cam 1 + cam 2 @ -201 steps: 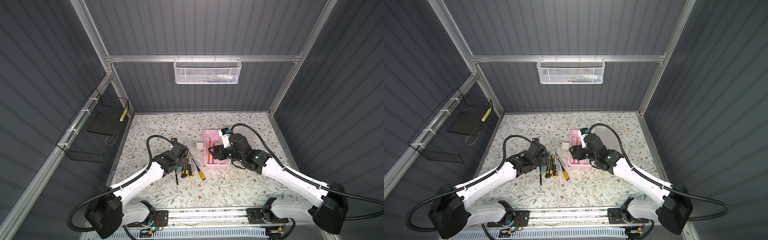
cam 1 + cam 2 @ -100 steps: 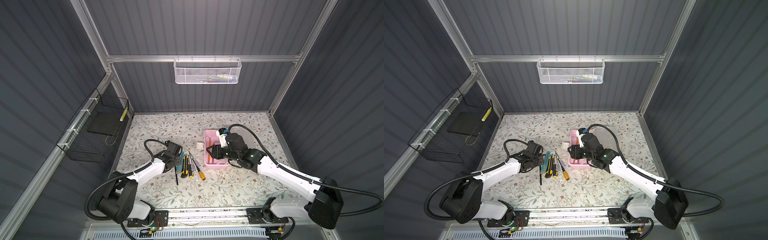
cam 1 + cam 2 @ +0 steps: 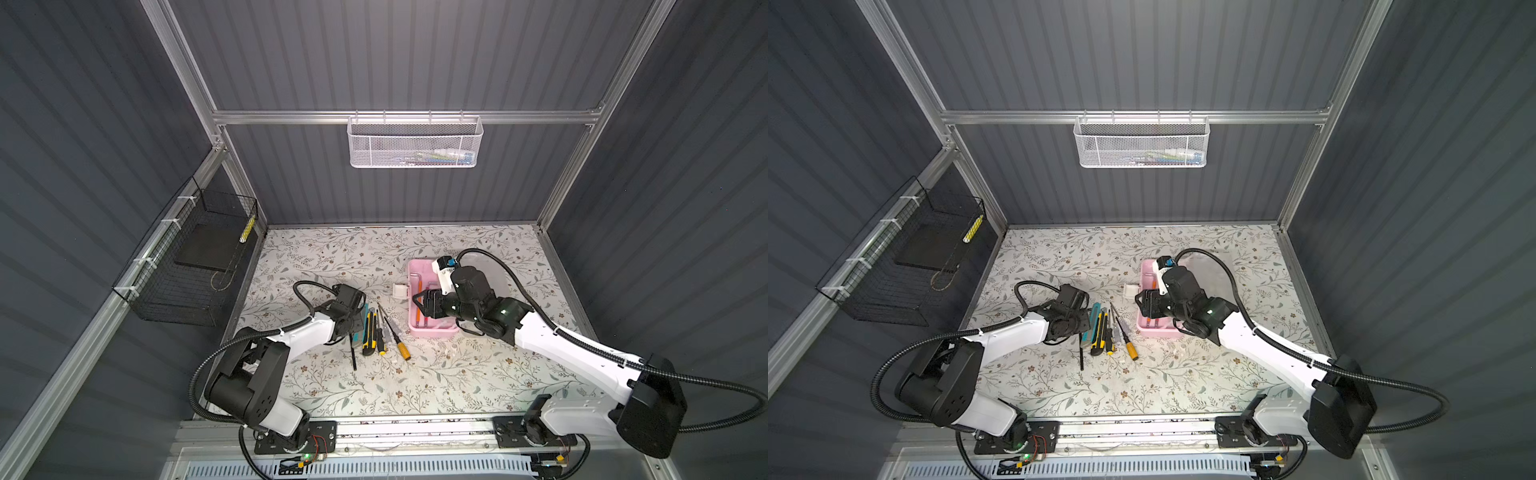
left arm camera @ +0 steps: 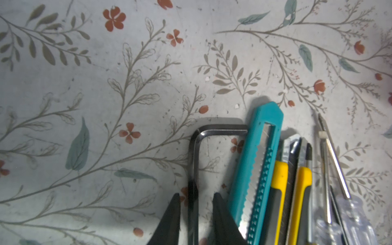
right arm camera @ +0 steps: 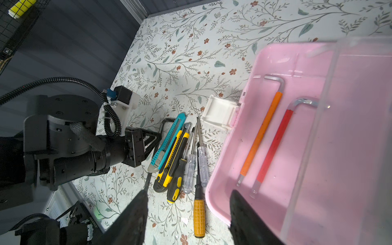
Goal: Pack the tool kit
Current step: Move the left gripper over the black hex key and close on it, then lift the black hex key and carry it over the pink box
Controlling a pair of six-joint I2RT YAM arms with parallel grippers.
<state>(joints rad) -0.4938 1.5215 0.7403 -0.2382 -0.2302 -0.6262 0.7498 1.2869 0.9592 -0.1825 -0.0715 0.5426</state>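
now picking up: my left pincer (image 4: pixel 196 194) straddles the hex key (image 4: pixel 193 159), not clenched yet; my right pincer (image 5: pixel 187 193) hangs released over the pink box (image 5: pixel 275 55) at the desk's (image 3: pixel 374 257) middle. next, clench and carry it there.

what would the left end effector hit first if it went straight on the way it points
Probably the hex key between its fingers: the bent short arm crosses ahead; height is unclear.
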